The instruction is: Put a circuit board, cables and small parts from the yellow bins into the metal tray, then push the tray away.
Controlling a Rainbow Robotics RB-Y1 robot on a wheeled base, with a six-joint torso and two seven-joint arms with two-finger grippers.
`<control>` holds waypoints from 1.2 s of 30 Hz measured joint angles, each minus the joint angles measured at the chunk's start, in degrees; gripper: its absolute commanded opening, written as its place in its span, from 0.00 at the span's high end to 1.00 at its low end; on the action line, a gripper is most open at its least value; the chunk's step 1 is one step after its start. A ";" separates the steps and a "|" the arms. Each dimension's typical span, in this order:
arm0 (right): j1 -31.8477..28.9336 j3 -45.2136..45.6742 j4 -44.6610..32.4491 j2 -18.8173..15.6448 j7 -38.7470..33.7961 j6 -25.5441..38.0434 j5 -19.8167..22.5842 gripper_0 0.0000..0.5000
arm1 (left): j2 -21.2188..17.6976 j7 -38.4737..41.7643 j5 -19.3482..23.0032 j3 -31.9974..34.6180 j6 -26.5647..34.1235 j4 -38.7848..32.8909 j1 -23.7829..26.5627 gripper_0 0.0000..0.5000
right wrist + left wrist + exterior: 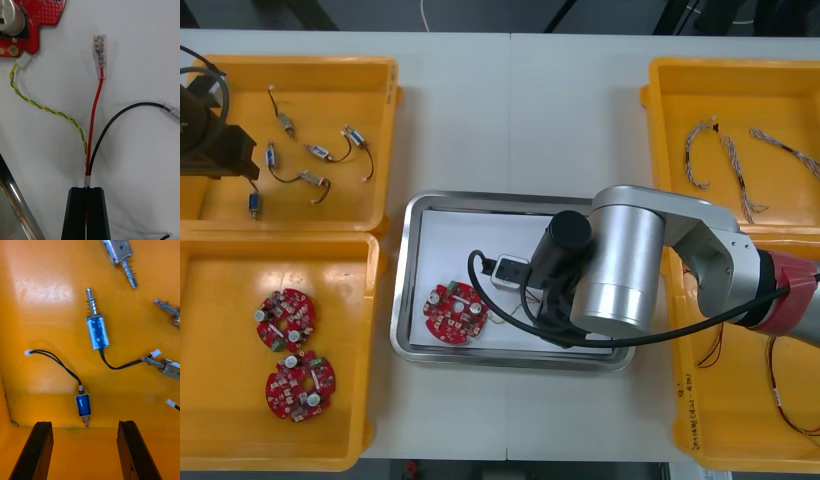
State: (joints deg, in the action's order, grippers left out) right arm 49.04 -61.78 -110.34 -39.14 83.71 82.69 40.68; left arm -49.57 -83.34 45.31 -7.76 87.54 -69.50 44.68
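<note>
Clamping the cable [93, 123] between them, right fingers [77, 213] overhang the tray [403, 300]; left fingers [37, 450] stand open.

Bright, even overhead light; light table [480, 100] evenly lit. Pale glare patch on yellow bin [45, 292] floor well ahead of left gripper [84, 423]; small metal parts [96, 330] throw short soft shadows. Metal tray [15, 204] rim streaked with reflections beside right gripper [89, 188]; white floor ahead, under red and black cable [94, 123], evenly bright.

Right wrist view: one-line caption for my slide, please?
Right hand shut on a red and black cable over the tray's white inside, beside a red circuit board.
</note>
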 measured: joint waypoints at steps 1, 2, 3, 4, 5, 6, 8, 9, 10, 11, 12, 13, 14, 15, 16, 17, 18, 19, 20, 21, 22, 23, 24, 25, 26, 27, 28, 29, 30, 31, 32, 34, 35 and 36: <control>-0.24 -0.20 0.00 0.00 0.00 0.00 -0.19 1.00 | 0.04 0.00 -0.42 0.00 -0.24 0.33 0.00 0.00; -0.45 -0.32 0.00 0.00 0.00 0.00 -0.22 1.00 | 0.06 0.00 -0.82 0.00 -0.34 0.53 0.00 0.00; -0.64 -0.38 0.00 0.00 0.00 0.00 -0.22 1.00 | 0.13 0.00 -1.18 0.00 -0.45 0.69 0.00 0.00; -0.80 -0.38 0.00 0.01 0.00 0.00 -0.22 0.97 | 0.23 0.00 -1.47 0.00 -0.50 0.85 0.00 0.00; -0.90 -0.38 0.00 0.01 0.00 0.00 -0.22 0.79 | 0.36 0.00 -1.66 0.00 -0.55 1.01 0.00 0.00; -0.98 -0.38 0.00 0.01 0.00 0.00 -0.22 0.72 | 0.54 0.00 -1.81 0.00 -0.77 1.21 0.00 0.00; -1.05 -0.38 0.00 0.01 0.00 0.04 -0.22 0.49 | 1.05 0.00 -2.17 -0.01 -1.60 1.71 0.00 0.00; -1.06 -0.38 0.00 0.01 0.00 0.06 -0.22 0.38 | 1.34 0.00 -2.40 -0.02 -2.01 1.99 0.00 0.00; -1.06 -0.38 0.00 0.01 0.00 0.06 -0.23 0.06 | 1.67 0.00 -2.67 -0.05 -2.50 2.31 0.00 0.00; -1.06 -0.38 0.00 0.01 0.00 0.07 -0.25 0.00 | 1.99 0.00 -2.88 -0.12 -2.88 2.68 0.00 0.00; -1.06 -0.38 0.00 0.01 0.00 0.09 -0.37 0.00 | 2.29 0.00 -3.07 -0.26 -3.29 3.07 0.00 0.00; -1.06 -0.38 -0.01 0.01 0.00 0.09 -0.55 0.00 | 2.57 0.00 -3.23 -0.40 -3.70 3.50 0.00 0.00; -1.06 -0.38 -0.01 0.01 0.00 0.11 -0.70 0.00 | 2.88 0.00 -3.35 -0.52 -4.09 3.97 0.00 0.00; -1.06 -0.38 -0.01 0.01 -0.01 0.14 -0.80 0.00 | 3.23 0.00 -3.56 -0.61 -4.53 4.48 0.00 0.00; -1.06 -0.38 -0.01 0.01 -0.01 0.15 -0.80 0.00 | 3.58 0.00 -3.90 -0.68 -4.87 4.90 0.00 0.00; -1.06 -0.38 -0.02 0.01 -0.01 0.17 -0.80 0.00 | 3.91 0.00 -4.29 -0.82 -5.10 5.28 0.00 0.00; -1.06 -0.37 -0.04 0.01 -0.01 0.22 -0.79 0.00 | 4.17 0.00 -4.70 -1.02 -5.34 5.59 0.00 0.00; -1.06 -0.36 -0.07 0.01 -0.01 0.25 -0.78 0.00 | 4.35 0.00 -4.99 -1.26 -5.57 5.80 0.00 0.00; -1.06 -0.30 -0.18 0.01 -0.01 0.37 -0.75 0.00 | 4.48 0.00 -5.19 -1.55 -5.75 5.99 0.00 0.00; -1.06 -0.18 -0.39 0.01 -0.01 0.66 -0.71 0.00 | 4.56 0.00 -5.28 -1.89 -5.92 6.13 0.00 0.00; -1.06 0.03 -0.69 0.01 -0.01 1.02 -0.63 0.00 | 4.60 0.00 -5.33 -2.25 -6.00 6.24 0.00 0.00; -1.06 0.32 -1.01 0.01 -0.01 1.37 -0.50 0.00 | 4.62 0.00 -5.34 -2.66 -6.05 6.33 0.00 0.00; -1.06 0.69 -1.34 0.01 -0.01 1.88 -0.34 0.00 | 4.63 0.00 -5.34 -3.00 -6.12 6.42 0.00 0.00; -1.06 1.19 -1.81 0.01 -0.01 2.73 -0.19 0.00 | 4.64 0.00 -5.34 -3.27 -6.24 6.49 -0.02 0.00; -1.06 1.75 -2.31 0.01 -0.01 3.53 -0.05 0.00 | 4.65 0.00 -5.34 -3.49 -6.41 6.56 -0.05 0.00; -1.06 2.34 -2.90 0.01 -0.01 4.37 0.09 0.00 | 4.66 0.00 -5.34 -3.60 -6.76 6.62 -0.12 0.00; -1.06 3.03 -3.53 0.01 -0.01 5.37 0.27 0.00 | 4.68 0.00 -5.34 -3.63 -7.28 6.64 -0.27 0.00; -1.06 3.75 -4.16 0.01 -0.01 6.41 0.43 0.00 | 4.69 0.00 -5.34 -3.63 -7.81 6.65 -0.45 0.00; -1.04 4.49 -4.85 0.01 -0.02 7.43 0.68 0.00 | 4.69 0.00 -5.34 -3.63 -8.28 6.65 -0.65 0.00; -1.04 5.38 -5.56 0.01 -0.02 8.71 1.09 0.00 | 4.71 0.00 -5.34 -3.63 -8.68 6.66 -0.83 0.00; -1.00 6.32 -6.23 0.01 -0.03 9.81 1.63 0.00 | 4.72 0.00 -5.34 -3.63 -8.96 6.66 -0.99 0.06; -0.77 8.28 -7.36 0.01 -0.03 12.29 3.39 0.00 | 4.75 0.00 -5.34 -3.63 -9.33 6.66 -1.22 0.50; -0.53 9.31 -7.84 0.01 -0.03 13.47 4.36 0.00 | 4.76 0.00 -5.34 -3.63 -9.44 6.66 -1.32 0.70; -0.18 10.32 -8.31 0.01 -0.04 14.85 5.35 0.00 | 4.77 0.00 -5.34 -3.63 -9.45 6.66 -1.40 0.75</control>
State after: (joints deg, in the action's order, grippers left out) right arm 48.85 -51.46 -118.66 -39.14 83.67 97.54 46.04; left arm -44.80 -83.34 39.97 -11.39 78.09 -62.84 43.29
